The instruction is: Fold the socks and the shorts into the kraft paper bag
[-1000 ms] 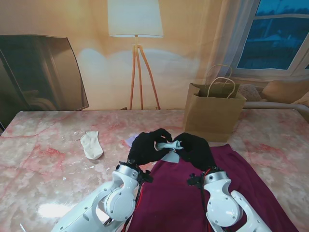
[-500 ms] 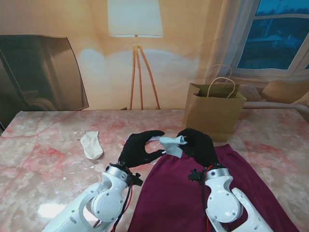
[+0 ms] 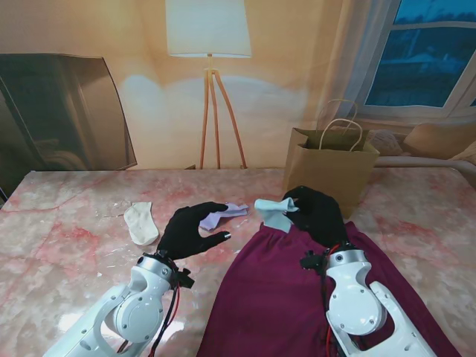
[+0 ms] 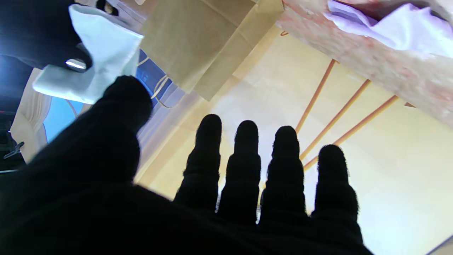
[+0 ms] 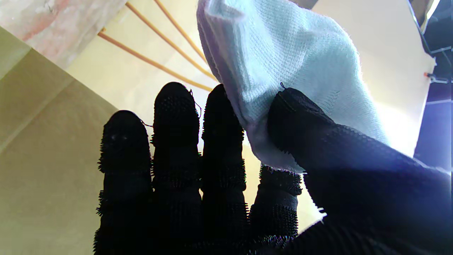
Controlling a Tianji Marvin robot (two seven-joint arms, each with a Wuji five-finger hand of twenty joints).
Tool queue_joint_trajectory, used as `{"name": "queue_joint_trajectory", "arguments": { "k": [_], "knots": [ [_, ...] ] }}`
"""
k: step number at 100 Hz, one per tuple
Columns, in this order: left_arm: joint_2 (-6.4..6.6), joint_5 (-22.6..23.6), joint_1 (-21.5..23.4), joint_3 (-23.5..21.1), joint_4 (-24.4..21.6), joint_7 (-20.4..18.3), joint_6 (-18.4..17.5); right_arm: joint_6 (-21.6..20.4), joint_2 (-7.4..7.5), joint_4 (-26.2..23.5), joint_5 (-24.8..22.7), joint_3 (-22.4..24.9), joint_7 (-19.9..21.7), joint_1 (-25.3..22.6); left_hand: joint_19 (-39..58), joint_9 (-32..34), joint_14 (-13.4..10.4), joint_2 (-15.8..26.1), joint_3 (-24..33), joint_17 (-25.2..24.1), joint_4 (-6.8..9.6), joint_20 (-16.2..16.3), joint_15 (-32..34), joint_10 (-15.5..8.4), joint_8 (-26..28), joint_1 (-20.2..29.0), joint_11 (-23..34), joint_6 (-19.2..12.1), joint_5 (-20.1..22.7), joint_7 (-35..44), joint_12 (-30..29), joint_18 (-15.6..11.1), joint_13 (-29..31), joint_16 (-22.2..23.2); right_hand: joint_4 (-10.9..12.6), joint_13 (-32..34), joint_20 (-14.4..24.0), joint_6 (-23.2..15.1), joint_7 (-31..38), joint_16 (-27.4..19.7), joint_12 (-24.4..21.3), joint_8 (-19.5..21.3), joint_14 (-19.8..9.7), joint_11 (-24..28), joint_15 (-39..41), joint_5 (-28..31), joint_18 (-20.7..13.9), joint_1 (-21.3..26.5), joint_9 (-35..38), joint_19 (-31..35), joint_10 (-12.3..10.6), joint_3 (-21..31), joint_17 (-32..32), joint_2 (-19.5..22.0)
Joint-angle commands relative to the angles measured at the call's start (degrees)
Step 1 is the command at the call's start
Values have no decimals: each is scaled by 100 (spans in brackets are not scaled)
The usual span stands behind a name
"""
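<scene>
1. Presently, a pale blue sock [image 3: 272, 211] is pinched by the right hand [image 3: 318, 216] between thumb and fingers; in the right wrist view the sock [image 5: 283, 81] is seen clamped under the thumb, so it is kept bunched and folded for carrying.
2. The sock is held lifted, just in front of the bag [image 3: 329, 172], which is judged to be its destination since the bag stands upright with its mouth open at the far right of the table [image 3: 67, 216].
3. The left hand [image 3: 192, 229] is held open over the table with its fingers [image 4: 244, 166] spread and nothing gripped; it appears to be kept clear of the right hand's path.
4. A lilac sock [image 3: 227, 213] lies on the table just beyond the left hand's fingertips, and a white sock [image 3: 140, 222] lies farther left, well apart; both are within that hand's reach.
5. The maroon shorts [image 3: 297, 297] are spread flat on the table nearer to me, under the right arm, not yet folded.
6. The task is judged early: whether anything is already inside the bag cannot be told.
</scene>
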Motion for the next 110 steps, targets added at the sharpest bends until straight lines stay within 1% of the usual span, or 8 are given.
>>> {"name": "queue_joint_trajectory", "arguments": {
  "k": [1, 10, 20, 31, 62, 90, 99, 110],
  "knots": [
    [59, -6, 56, -78, -37, -40, 28, 27, 42, -116, -52, 67, 25, -2, -44, -171, -178, 82, -178, -64, 246, -64, -130, -23, -53, -120, -110, -77, -59, -137, -64, -35, -242, -48, -146, 167, 205, -123, 257, 150, 8, 219, 22, 87, 117, 349, 4, 96, 236, 143, 76, 117, 54, 186],
    [78, 39, 109, -173, -64, -76, 45, 65, 65, -155, -81, 180, 113, 16, -32, -177, -186, 105, -208, -71, 257, -86, -124, -24, -50, -120, -112, -74, -35, -146, -71, -53, -247, -57, -149, 167, 208, -115, 261, 147, 6, 210, 20, 86, 115, 342, 5, 99, 233, 138, 73, 111, 56, 193],
    [97, 78, 171, -269, -94, -118, 50, 95, 86, -158, -117, 310, 189, 31, -30, -191, -192, 146, -232, -66, 268, -114, -121, -22, -45, -127, -116, -68, -6, -148, -75, -145, -251, -63, -149, 157, 213, -118, 273, 144, 5, 204, 25, 86, 110, 348, 6, 106, 232, 133, 73, 105, 57, 196],
    [137, 113, 369, -449, -332, -255, 102, 118, 115, -190, -156, 477, 294, 1, -52, -195, -203, 167, -269, -76, 284, -168, -130, -9, -35, -118, -116, -60, 47, -139, -79, -210, -285, -76, -148, 151, 219, -125, 276, 143, 4, 187, 27, 87, 109, 349, 6, 108, 231, 130, 73, 99, 58, 195],
    [150, 149, 460, -540, -433, -303, 185, 154, 170, -461, -365, 1086, 431, -210, -21, -198, -220, 252, -331, -96, 320, -222, -125, -18, -24, -117, -118, -53, 73, -155, -83, -107, -299, -88, -147, 148, 231, -122, 284, 152, 6, 160, 35, 83, 118, 345, 20, 115, 220, 112, 80, 79, 51, 200],
    [139, 123, 430, -501, -308, -259, 195, 304, 174, -892, -586, 1641, 399, -509, 17, -215, -230, 284, -347, -114, 339, -215, -129, -32, -7, -110, -128, -72, 98, -147, -83, -49, -315, -89, -146, 153, 245, -126, 287, 163, 8, 137, 28, 81, 124, 339, 39, 117, 216, 107, 76, 64, 51, 208],
    [139, 134, 429, -500, -290, -249, 197, 345, 173, -944, -612, 1764, 398, -535, 16, -217, -229, 297, -351, -121, 340, -215, -131, -36, -5, -112, -128, -70, 100, -147, -83, -53, -317, -88, -145, 152, 252, -125, 285, 166, 8, 130, 30, 79, 123, 329, 39, 122, 216, 107, 77, 53, 53, 208],
    [141, 150, 436, -505, -284, -243, 199, 392, 193, -943, -767, 1938, 434, -492, 9, -215, -228, 290, -354, -130, 342, -216, -134, -32, -3, -108, -127, -67, 99, -149, -83, -44, -321, -88, -143, 150, 256, -142, 283, 168, 8, 123, 29, 76, 121, 333, 39, 123, 214, 104, 73, 49, 52, 210]
  ]
}}
